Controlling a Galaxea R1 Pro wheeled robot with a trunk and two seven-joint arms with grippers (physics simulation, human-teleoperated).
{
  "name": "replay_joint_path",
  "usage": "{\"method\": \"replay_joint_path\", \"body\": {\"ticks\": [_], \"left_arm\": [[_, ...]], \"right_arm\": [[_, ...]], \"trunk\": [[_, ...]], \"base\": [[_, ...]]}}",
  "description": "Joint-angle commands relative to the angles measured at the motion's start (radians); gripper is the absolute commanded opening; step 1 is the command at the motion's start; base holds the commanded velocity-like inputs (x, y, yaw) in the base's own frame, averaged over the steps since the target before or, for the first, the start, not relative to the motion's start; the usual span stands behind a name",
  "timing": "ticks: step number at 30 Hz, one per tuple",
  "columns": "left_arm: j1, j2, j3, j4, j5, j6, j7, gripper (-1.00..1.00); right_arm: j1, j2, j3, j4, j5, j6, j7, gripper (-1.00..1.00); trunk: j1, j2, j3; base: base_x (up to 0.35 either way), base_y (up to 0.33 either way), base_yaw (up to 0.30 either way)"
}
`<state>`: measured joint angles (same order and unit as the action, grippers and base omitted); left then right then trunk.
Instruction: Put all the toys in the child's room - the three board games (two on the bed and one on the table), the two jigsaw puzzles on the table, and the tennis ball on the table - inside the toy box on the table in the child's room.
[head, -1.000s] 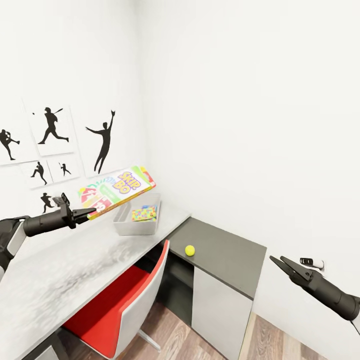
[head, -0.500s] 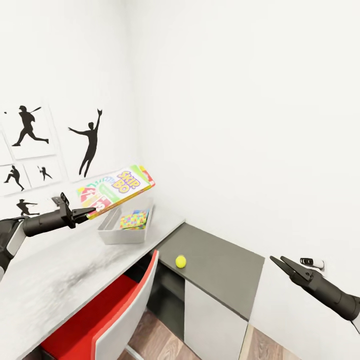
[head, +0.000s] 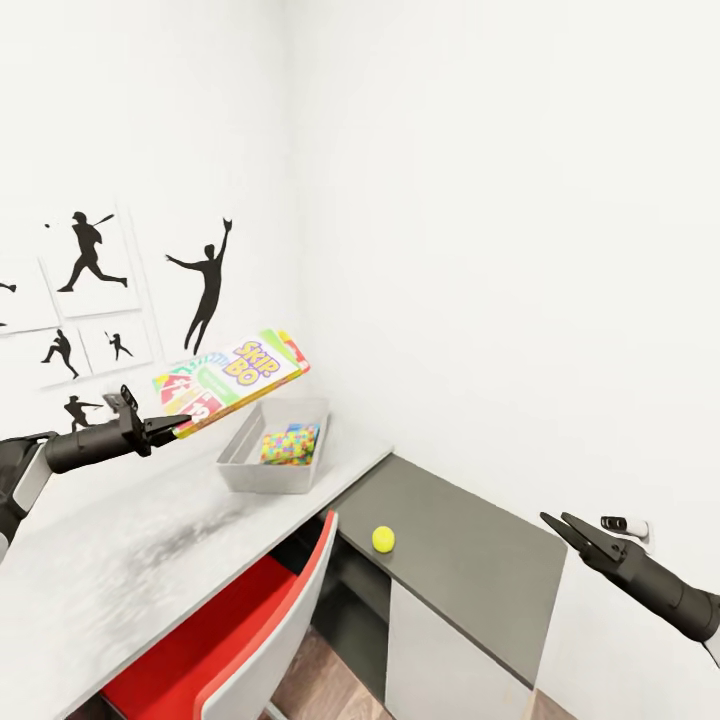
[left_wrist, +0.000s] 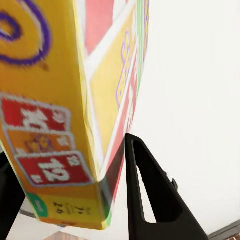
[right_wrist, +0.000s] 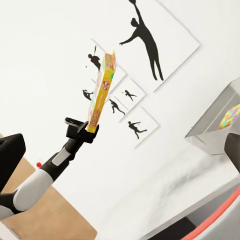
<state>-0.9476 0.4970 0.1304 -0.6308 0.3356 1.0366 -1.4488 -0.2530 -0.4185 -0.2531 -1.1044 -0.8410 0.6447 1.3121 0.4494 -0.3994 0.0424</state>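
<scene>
My left gripper (head: 182, 424) is shut on one end of the Skip-Bo board game (head: 232, 377), which it holds tilted in the air above the table (head: 110, 560), left of the toy box (head: 262, 468). The grey toy box stands at the table's far end, with a jigsaw puzzle (head: 290, 443) lying inside it. The tennis ball (head: 383, 539) rests on the lower dark grey cabinet (head: 470, 565). My right gripper (head: 552, 517) hangs open and empty, right of the cabinet. The left wrist view has the game box (left_wrist: 60, 120) close up beside one finger (left_wrist: 150, 200).
A red and white chair (head: 235, 640) is tucked under the table's near side. White walls close the corner behind the table and cabinet, with black sports silhouettes (head: 205, 280) on the left wall. Wood floor (head: 330, 670) is visible below the chair.
The whole head view has shifted, so the camera moved. Both arms hold the same pose, and the Skip-Bo box stays in my left gripper.
</scene>
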Motion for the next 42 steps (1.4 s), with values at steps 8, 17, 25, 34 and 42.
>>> {"method": "replay_joint_path", "body": {"ticks": [8,17,25,34,42], "left_arm": [[0.0,0.001,0.0,0.0,0.003,0.011,-0.002,-1.0],[0.0,0.002,0.001,0.0,0.003,0.011,-0.003,-1.0],[0.001,0.003,0.001,0.0,0.003,0.011,-0.004,-1.0],[0.001,0.003,0.001,0.0,0.003,0.011,-0.005,-1.0],[0.001,0.003,0.001,0.0,0.003,0.011,-0.005,-1.0]], "right_arm": [[0.0,-0.001,0.0,0.001,-0.004,0.009,0.001,1.0],[0.0,-0.002,0.0,0.001,-0.004,0.01,0.002,1.0],[0.0,-0.001,0.0,0.001,-0.004,0.01,0.002,1.0],[0.0,-0.002,0.0,0.001,-0.004,0.009,0.002,1.0],[0.0,-0.001,0.0,0.001,-0.004,0.009,0.002,1.0]], "trunk": [[0.001,-0.001,0.0],[0.001,-0.001,0.0],[0.001,-0.001,0.0],[0.001,-0.001,0.0],[0.001,-0.001,0.0]], "base": [[0.22,0.001,0.02],[0.233,0.035,0.001],[0.233,0.041,0.0],[0.25,0.004,0.0],[0.108,0.0,0.0]]}}
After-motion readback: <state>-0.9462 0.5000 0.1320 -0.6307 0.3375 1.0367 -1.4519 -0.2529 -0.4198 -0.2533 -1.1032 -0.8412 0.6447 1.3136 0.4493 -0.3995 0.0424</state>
